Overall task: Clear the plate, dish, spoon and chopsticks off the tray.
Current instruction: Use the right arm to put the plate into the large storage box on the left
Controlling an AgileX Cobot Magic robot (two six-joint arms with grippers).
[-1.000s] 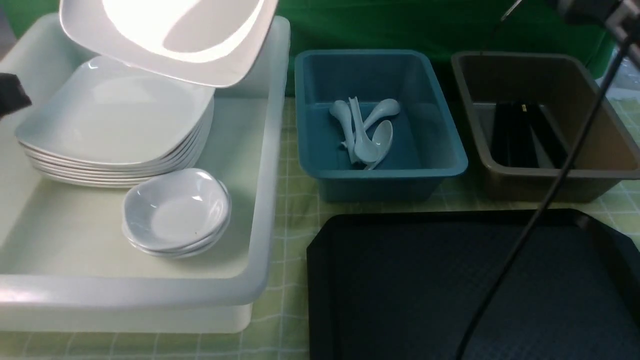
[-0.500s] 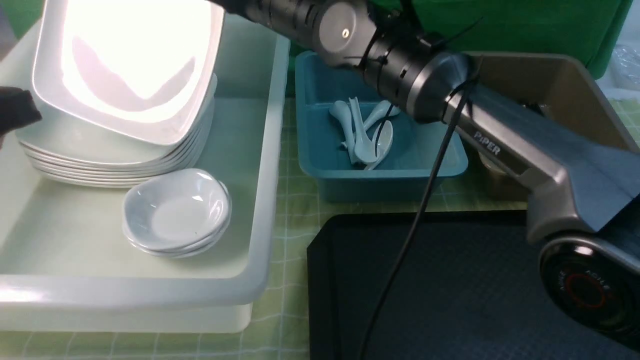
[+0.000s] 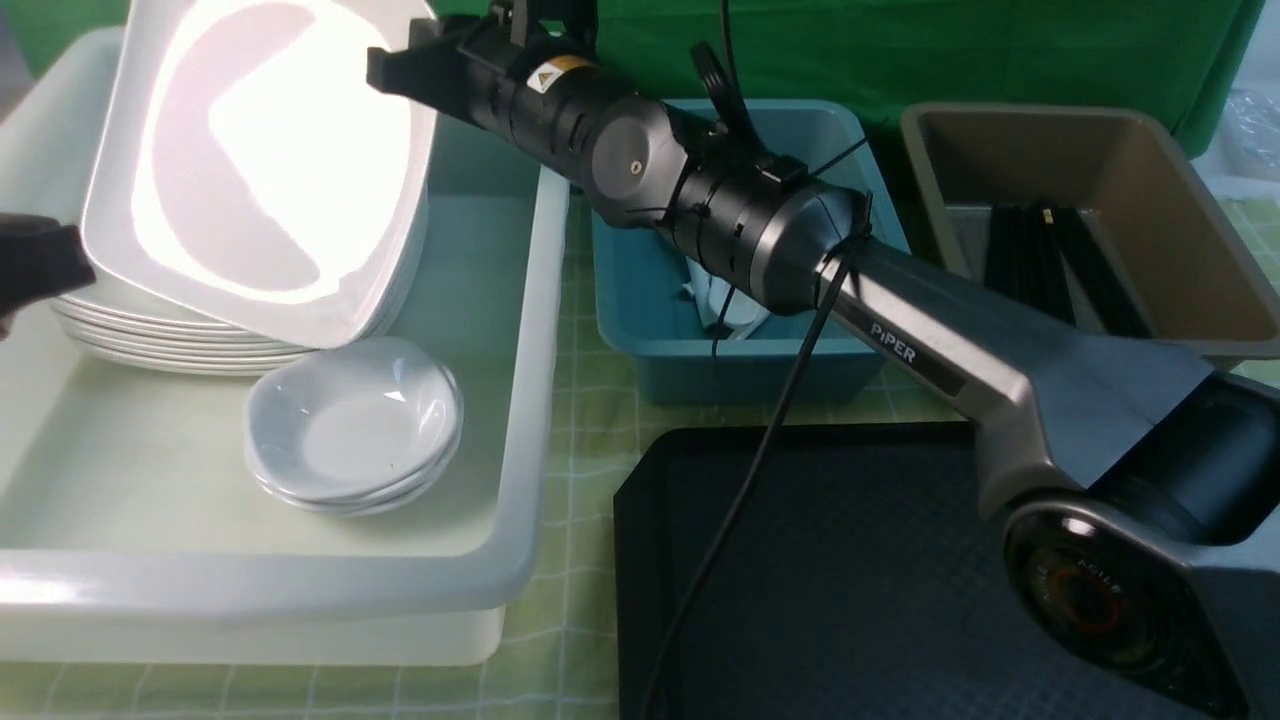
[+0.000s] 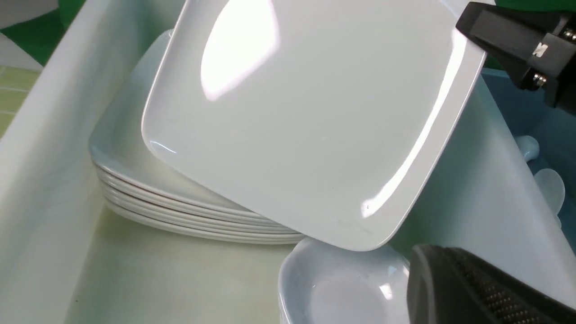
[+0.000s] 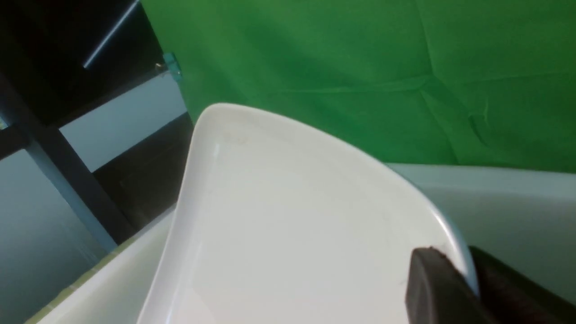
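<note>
My right gripper [image 3: 392, 72] is shut on the right rim of the white plate [image 3: 260, 170] and holds it steeply tilted over a stack of like plates [image 3: 190, 335] in the white tub [image 3: 520, 380]. The right wrist view shows the rim [image 5: 454, 252] pinched between both fingers [image 5: 432, 288]. The plate's low corner [image 4: 360, 234] hangs over the stacked small dishes [image 3: 350, 425]. My left gripper [image 3: 35, 262] is shut and empty at the tub's left side. The black tray [image 3: 900, 570] is bare. Spoons [image 4: 549, 186] lie in the teal tub [image 3: 760, 370], chopsticks [image 3: 1050, 265] in the brown tub [image 3: 1200, 250].
My right arm [image 3: 760, 240] stretches from the front right across the teal tub to the white tub, its cable [image 3: 740, 500] hanging over the tray. A green chequered cloth [image 3: 580, 420] covers the table, with a green backdrop behind.
My right arm has swung into the front view and brought the plate down and left, tilting it against the stack. The left gripper has barely moved.
</note>
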